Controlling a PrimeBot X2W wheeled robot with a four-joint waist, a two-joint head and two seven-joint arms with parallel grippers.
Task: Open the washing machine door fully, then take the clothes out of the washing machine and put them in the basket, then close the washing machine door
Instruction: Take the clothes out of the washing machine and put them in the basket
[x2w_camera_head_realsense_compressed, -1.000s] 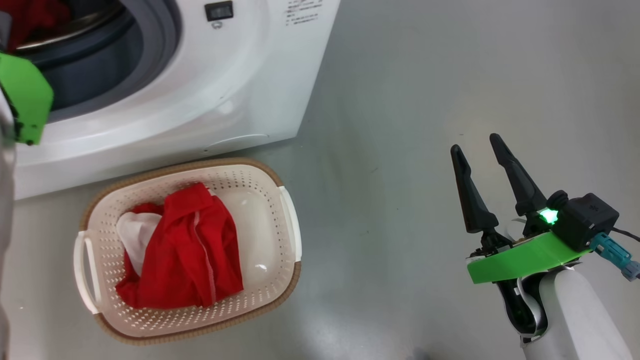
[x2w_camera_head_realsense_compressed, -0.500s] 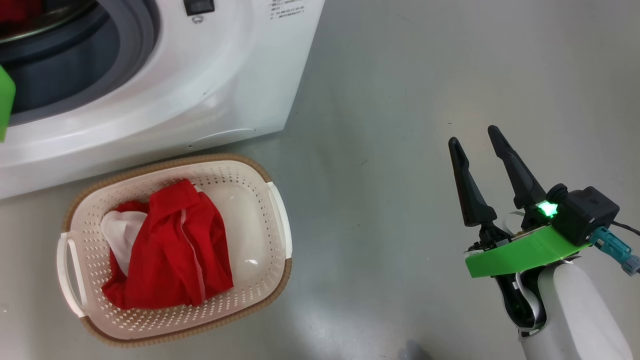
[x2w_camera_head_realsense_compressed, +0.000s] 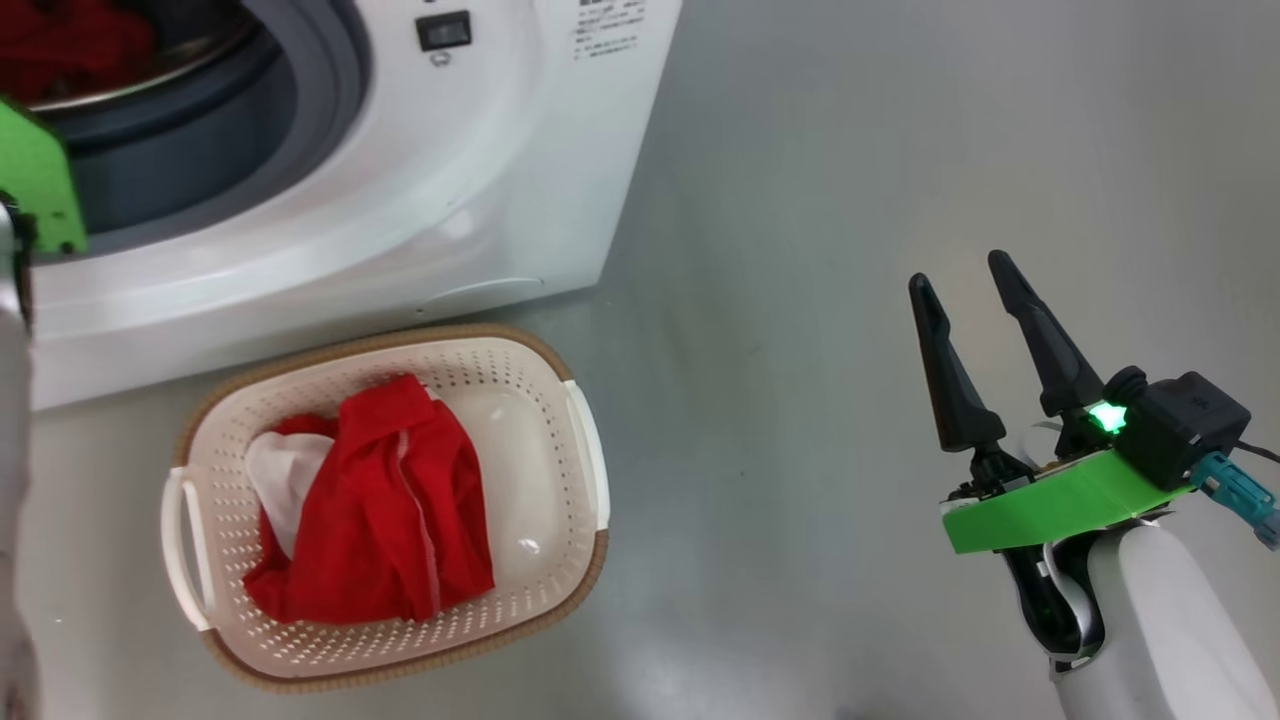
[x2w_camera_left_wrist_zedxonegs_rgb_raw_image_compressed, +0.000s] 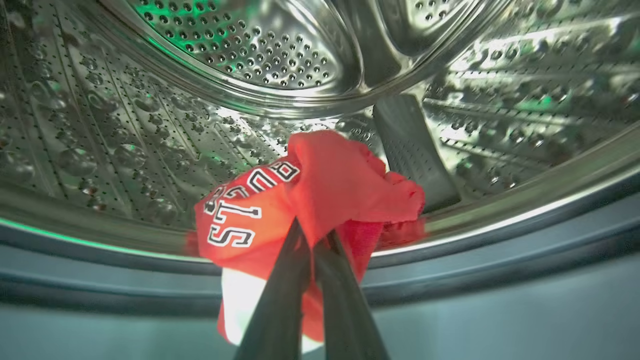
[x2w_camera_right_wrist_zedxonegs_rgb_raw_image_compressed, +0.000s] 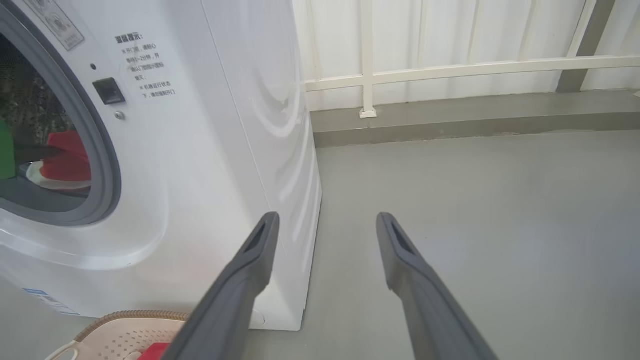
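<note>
Left wrist view: left gripper (x2w_camera_left_wrist_zedxonegs_rgb_raw_image_compressed: 314, 240) clenched on the red jersey (x2w_camera_left_wrist_zedxonegs_rgb_raw_image_compressed: 325, 180) at the drum (x2w_camera_left_wrist_zedxonegs_rgb_raw_image_compressed: 100, 125) lip; the basket (x2w_camera_head_realsense_compressed: 400, 335) sits on the floor below the opening, nearest this arm.

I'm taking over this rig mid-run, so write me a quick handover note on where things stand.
Left gripper: shut on the red jersey, at the mouth of the washing machine drum.
Right gripper: open, empty, above the floor.
Done: one red garment lies in the basket in front of the machine.
To do: lift the jersey out, drop it in the basket, shut the machine.
</note>
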